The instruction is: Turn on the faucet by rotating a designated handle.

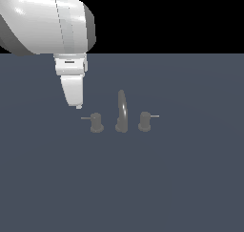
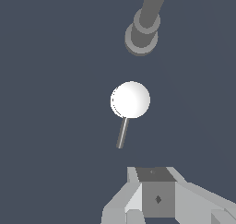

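The faucet is a small dull-grey set on the dark floor, with a tall arched spout [image 1: 121, 110] between two stubby knobs. The handle [image 1: 96, 122] is the knob on the exterior view's left, and its thin lever rod [image 1: 86, 118] points left. In the wrist view the handle's top [image 2: 130, 100] shows as a bright white disc, with the rod [image 2: 121, 133] pointing toward my fingers and the spout base [image 2: 142, 36] beyond it. My gripper [image 1: 77, 105] [image 2: 156, 172] points down with its jaws together and empty. It hangs just left of and slightly above the rod's tip, apart from it.
The mirror-image knob [image 1: 144, 121] with a rightward rod [image 1: 154, 115] stands on the spout's far side. The flat dark grey-blue floor [image 1: 143, 188] spreads around the set. My white arm [image 1: 47, 21] fills the exterior view's upper left.
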### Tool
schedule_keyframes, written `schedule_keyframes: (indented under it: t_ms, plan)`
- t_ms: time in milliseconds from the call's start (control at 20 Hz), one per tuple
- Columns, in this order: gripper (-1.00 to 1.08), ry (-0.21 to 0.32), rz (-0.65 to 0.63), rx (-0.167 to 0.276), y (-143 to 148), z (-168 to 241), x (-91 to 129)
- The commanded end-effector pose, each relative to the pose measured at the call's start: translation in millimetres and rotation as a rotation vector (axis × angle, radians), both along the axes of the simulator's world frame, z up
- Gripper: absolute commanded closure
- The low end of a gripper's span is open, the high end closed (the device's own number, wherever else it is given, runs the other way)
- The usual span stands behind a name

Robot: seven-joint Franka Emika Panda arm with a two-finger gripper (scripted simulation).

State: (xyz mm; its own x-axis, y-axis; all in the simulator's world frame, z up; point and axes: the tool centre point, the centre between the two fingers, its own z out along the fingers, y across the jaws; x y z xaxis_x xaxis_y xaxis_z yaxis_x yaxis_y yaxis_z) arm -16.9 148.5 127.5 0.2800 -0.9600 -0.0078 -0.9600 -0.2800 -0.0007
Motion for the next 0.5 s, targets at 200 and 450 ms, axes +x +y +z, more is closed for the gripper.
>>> schedule_keyframes:
  t_ms: [200,450]
  plan:
    - [1.08,-0.001,-0.117,-0.007,-7,-33,29]
    - [1.08,-0.001,-0.185,-0.01,-12,-52,46]
